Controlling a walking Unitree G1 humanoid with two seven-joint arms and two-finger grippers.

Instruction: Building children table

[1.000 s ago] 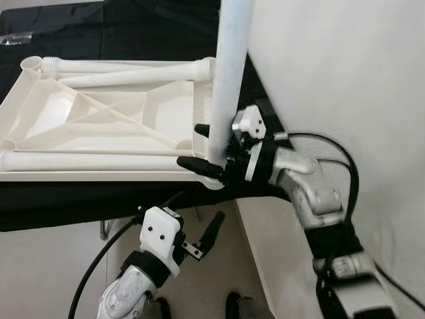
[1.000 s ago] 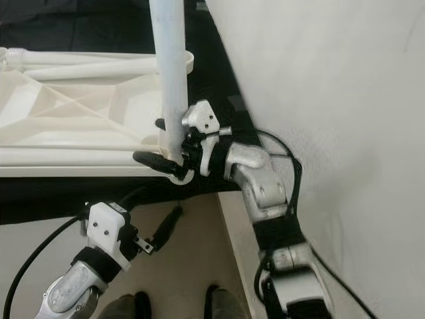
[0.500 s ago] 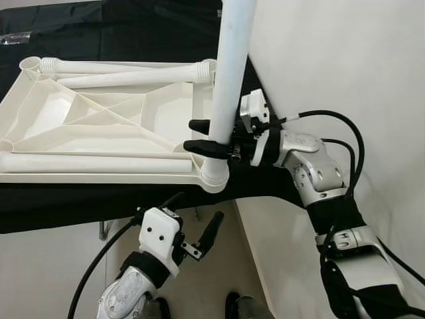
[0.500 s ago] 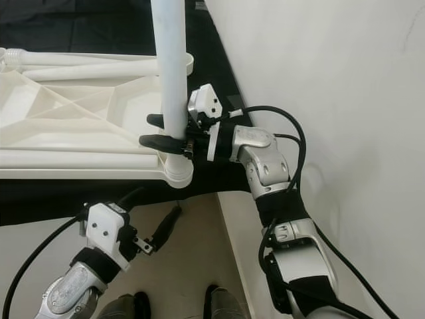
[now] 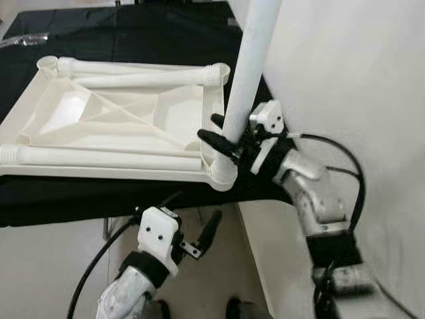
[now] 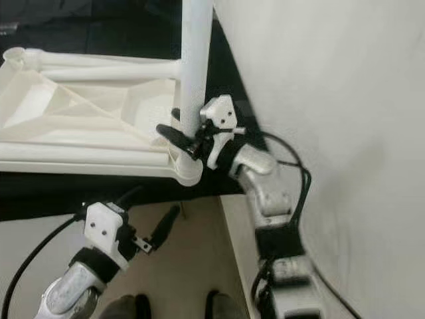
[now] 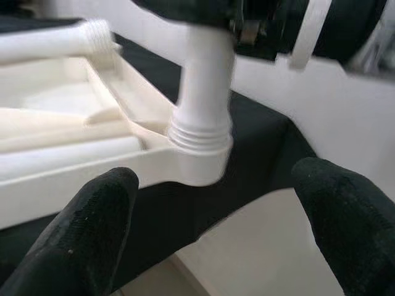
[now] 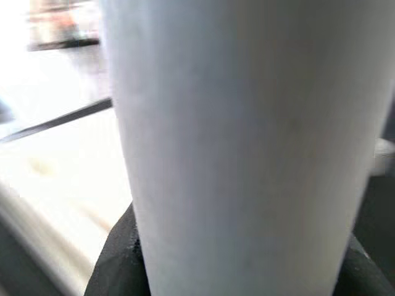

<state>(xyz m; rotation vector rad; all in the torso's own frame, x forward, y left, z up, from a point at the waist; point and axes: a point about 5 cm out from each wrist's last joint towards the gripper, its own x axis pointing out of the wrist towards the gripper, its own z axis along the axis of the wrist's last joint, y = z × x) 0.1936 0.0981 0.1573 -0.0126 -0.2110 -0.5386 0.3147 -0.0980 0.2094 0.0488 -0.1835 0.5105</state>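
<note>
A black-covered surface (image 5: pixel 99 199) carries the white tabletop (image 5: pixel 126 126), lying underside up with its near edge along the surface's front edge. Loose white legs (image 5: pixel 106 158) lie along the tabletop's near and far rims. At the tabletop's near right corner, beside a pale wall (image 5: pixel 345 86), one leg (image 5: pixel 249 73) stands upright in the corner socket (image 5: pixel 224 178), its threaded collar just above the rim. The right gripper (image 5: pixel 222 136) has its two black fingers clamped around this upright leg just above the socket, little room between it and the wall. Below the tabletop's near edge, over bare floor, the left gripper (image 5: pixel 196 219) hangs with fingers (image 7: pixel 86 234) spread wide, holding nothing.
</note>
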